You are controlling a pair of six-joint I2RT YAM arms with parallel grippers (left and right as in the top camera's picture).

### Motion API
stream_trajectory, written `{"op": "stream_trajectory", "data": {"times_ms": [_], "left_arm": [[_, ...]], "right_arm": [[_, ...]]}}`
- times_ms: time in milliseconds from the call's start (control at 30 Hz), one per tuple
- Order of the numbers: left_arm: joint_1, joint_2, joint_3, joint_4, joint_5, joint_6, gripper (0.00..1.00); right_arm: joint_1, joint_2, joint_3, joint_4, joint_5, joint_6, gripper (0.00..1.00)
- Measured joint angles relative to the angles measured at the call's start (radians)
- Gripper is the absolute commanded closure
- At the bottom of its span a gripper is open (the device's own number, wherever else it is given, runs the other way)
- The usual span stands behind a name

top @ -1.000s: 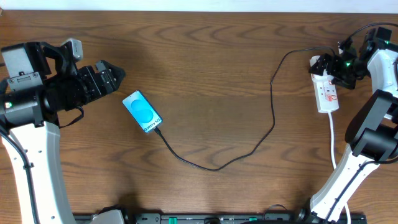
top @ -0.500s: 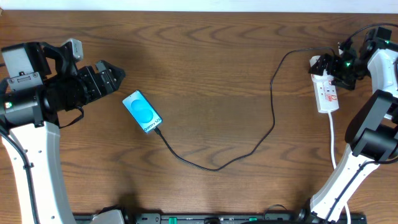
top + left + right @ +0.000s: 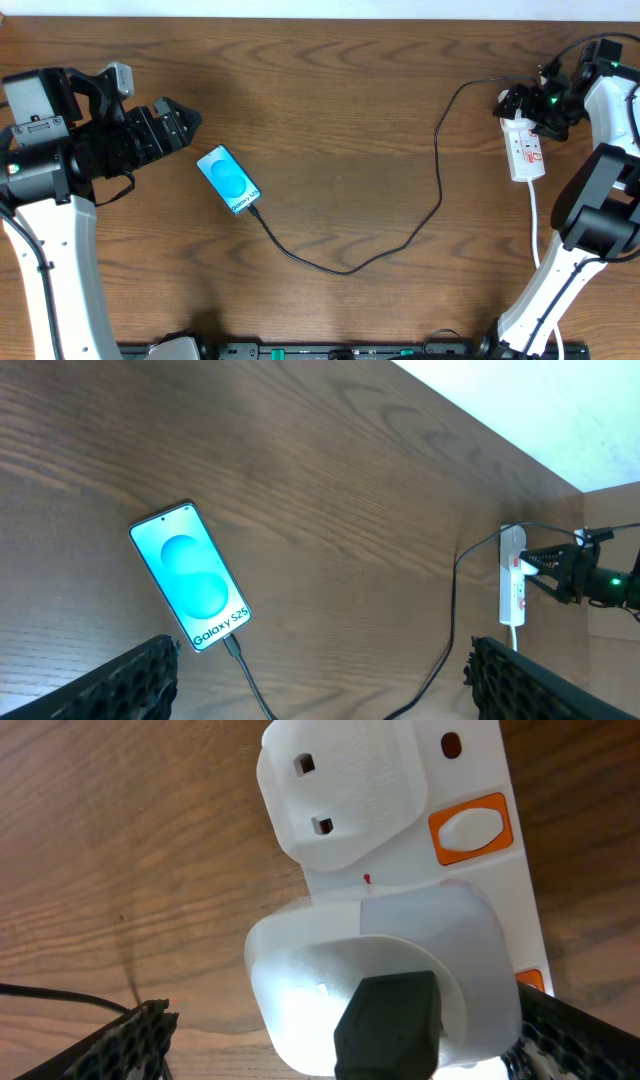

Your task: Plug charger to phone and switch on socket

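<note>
Beneath my wide-open right gripper [image 3: 528, 108] the socket [image 3: 527, 155] runs twelve-to-six; its switch [image 3: 472, 828] lies at two o'clock (wrist view).

Overhead top-down, right wrist close above socket [image 3: 527, 152]

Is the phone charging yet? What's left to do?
Done, it looks like: the charger tip sits in the bottom edge of the phone, and its other end runs to a white adapter plugged into the socket. In hand: the right tool hovers open over the socket. Left: pressing the orange switch; I can't tell if it's on.
</note>
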Motion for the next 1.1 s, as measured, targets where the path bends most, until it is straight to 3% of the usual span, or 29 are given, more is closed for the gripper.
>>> {"op": "stream_trajectory", "data": {"times_ms": [1100], "left_arm": [[0.0,0.0,0.0,0.0,0.0,0.0,0.08]], "right_arm": [[0.002,-0.024,-0.061,0.058,-0.006,0.014,0.01]]}}
